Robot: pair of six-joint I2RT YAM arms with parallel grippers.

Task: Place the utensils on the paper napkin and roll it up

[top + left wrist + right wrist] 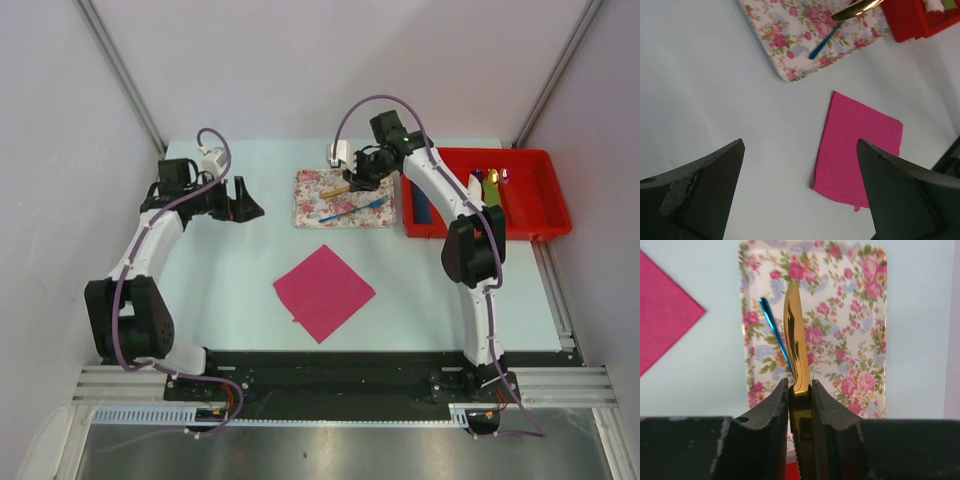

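In the top external view we find the left gripper (pixel 240 205) poised over the left part of the table (pixel 220 290), its jaws spread to full width and gripping nothing. The right gripper (pixel 358 180) sits over the far edge of the floral tray (pixel 312 212), clamped on the gold knife (pixel 336 190), which projects from it toward the left. The blue fork (pixel 356 209) lies on the tray, just on the near side of the knife. The pink napkin (pixel 323 291) lies flat on the table, turned like a diamond, on the near side of the tray and apart from it; both utensils are at the tray, clear of the napkin. A red bin (pixel 538 205) stands just to the right of the tray. In the left wrist view we see the two left fingers (pixel 700 195) at the bottom corners with a wide gap between them; the gap shows bare table and the napkin, and neither finger touches anything. In the right wrist view we see the right fingers (pixel 767 410) pressed against the knife, one on each edge, so the narrow gap between them is filled by the metal. The knife extends away from the jaws over the tray, and the fork lies on the tray just to its left. We cannot tell whether the far end of the knife touches the tray. One corner of the napkin shows at the left edge.
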